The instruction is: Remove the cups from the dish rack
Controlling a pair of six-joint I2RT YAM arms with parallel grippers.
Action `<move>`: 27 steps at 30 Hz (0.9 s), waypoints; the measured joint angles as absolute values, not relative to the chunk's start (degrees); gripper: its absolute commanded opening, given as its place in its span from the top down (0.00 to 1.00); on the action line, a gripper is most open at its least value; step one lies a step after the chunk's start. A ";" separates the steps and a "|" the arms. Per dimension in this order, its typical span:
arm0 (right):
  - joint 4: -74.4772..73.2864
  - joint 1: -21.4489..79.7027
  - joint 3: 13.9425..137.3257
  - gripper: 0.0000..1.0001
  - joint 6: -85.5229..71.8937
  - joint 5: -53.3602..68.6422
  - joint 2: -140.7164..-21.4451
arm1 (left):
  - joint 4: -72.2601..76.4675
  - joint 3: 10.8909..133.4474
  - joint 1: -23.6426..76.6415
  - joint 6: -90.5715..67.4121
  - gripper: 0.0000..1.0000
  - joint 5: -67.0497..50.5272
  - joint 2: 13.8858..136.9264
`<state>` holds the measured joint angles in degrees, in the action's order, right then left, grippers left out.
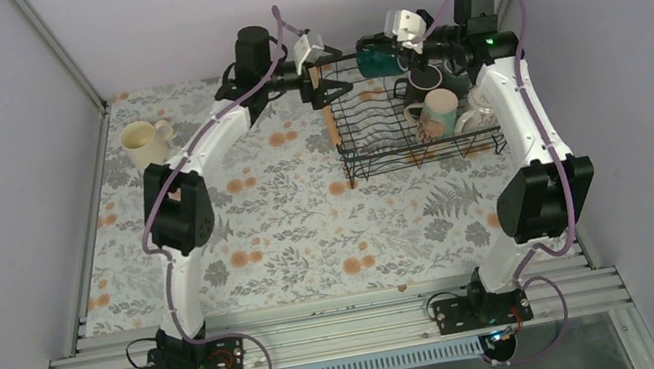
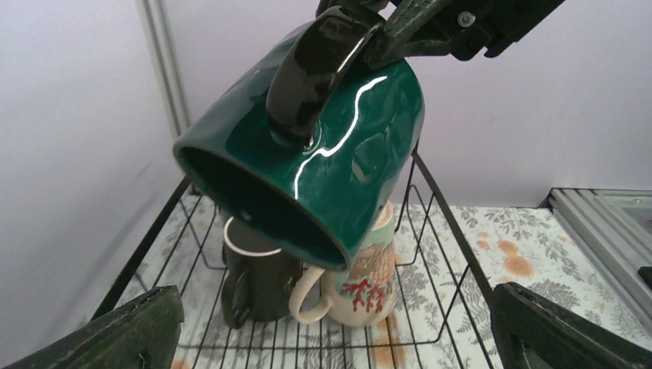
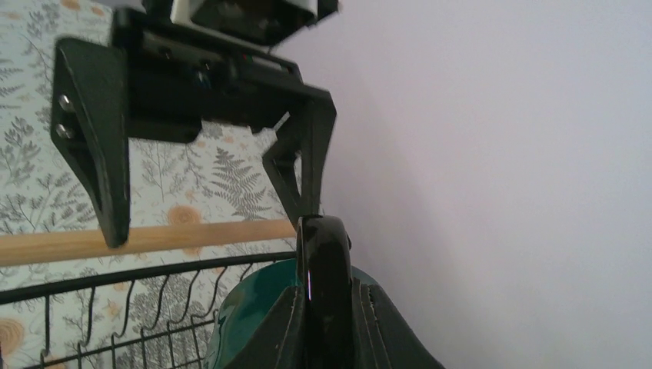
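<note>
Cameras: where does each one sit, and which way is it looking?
Top external: high behind the arms, looking down; shows both arms, the dish rack and the green mug.
Left wrist: on the left arm, facing the green mug held by the right tool; own fingers at bottom corners.
Right wrist: on the right arm, looking past the mug at the open left tool; own fingers below.
Shared: both wrist views show the green mug.

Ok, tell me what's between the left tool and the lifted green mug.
Only air. The left wrist view shows the dark green mug hanging unobstructed before the open left tool, with the dish rack wires lower down.
</note>
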<state>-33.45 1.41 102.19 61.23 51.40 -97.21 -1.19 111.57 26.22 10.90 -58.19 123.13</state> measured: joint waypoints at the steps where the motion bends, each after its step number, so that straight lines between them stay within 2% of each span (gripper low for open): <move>1: -33.06 1.41 101.95 0.96 60.55 51.92 -97.12 | -0.84 113.43 26.52 9.87 0.03 -58.94 124.57; 14: -27.73 1.41 100.33 0.96 55.64 55.18 -96.64 | 4.40 118.96 29.10 -0.71 0.13 -66.00 130.93; 19: -24.51 1.41 97.95 0.96 52.07 56.84 -96.64 | 9.47 119.57 29.65 -5.93 0.22 -67.66 130.87; 21: -22.52 1.41 96.68 0.96 50.46 57.67 -96.64 | 11.11 119.57 29.76 -7.81 0.30 -67.96 130.87; 24: -19.18 1.39 94.63 0.96 47.97 59.29 -96.31 | 11.49 119.55 29.63 -10.09 0.62 -67.81 130.87; 25: -18.44 1.39 94.15 0.96 47.11 59.90 -96.12 | 11.57 119.55 29.54 -10.46 0.69 -67.40 130.87; 27: -17.37 1.39 93.56 0.96 45.95 60.69 -95.72 | 11.66 119.52 29.30 -11.05 0.72 -66.96 130.87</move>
<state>-17.37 1.39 93.56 45.95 60.69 -95.72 11.66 119.52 29.30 -11.05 -66.96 130.87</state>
